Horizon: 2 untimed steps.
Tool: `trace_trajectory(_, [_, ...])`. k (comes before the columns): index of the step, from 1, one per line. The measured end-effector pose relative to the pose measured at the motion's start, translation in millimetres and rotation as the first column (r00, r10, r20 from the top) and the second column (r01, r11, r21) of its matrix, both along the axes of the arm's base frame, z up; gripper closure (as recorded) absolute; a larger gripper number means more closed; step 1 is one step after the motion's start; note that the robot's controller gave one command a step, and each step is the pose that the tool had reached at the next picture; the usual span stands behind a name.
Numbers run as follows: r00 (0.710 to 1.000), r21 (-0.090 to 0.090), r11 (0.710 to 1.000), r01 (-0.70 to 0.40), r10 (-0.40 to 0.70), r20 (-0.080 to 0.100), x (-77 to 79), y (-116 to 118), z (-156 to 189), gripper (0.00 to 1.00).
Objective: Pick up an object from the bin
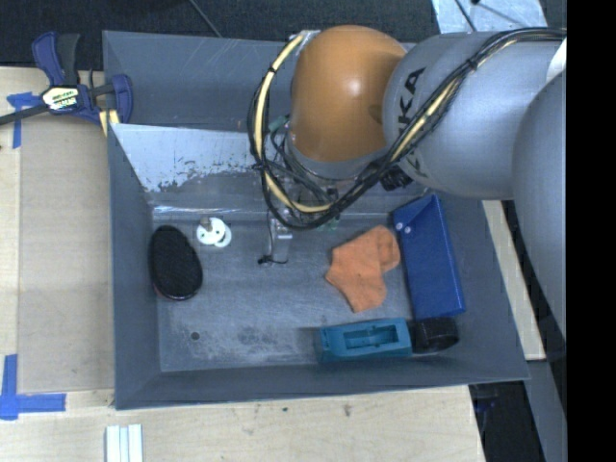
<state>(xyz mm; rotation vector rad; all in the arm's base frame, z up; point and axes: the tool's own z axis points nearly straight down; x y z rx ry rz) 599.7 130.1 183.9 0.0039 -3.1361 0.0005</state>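
Grey metal bin (130,335) holds a blue box (429,258) by its right wall, a teal tool (364,341) along the front, an orange cloth (361,272), a black oval pad (174,263) and a small white piece (214,232). We see the gripper (277,248) over bare floor between white piece and cloth; we cannot tell how wide it stands.

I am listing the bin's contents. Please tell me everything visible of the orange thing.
The orange thing looks soft, like a crumpled cloth, dull orange, irregular in outline. It lies on the bin floor, right of centre. Its upper right edge reaches the blue box; whether they touch I cannot tell. The end effector hangs to its left, apart.
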Motion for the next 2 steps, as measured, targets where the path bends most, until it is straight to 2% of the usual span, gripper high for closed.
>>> trace_trajectory(1, [1.000, 0.002, 1.000, 0.003, -0.003, 0.009, 1.8, 0, 5, 0.00])
trace_trajectory(2, [0.989, 0.000, 0.989, -0.148, 0.148, 0.011, 7.7, 34, -41, 0.00])
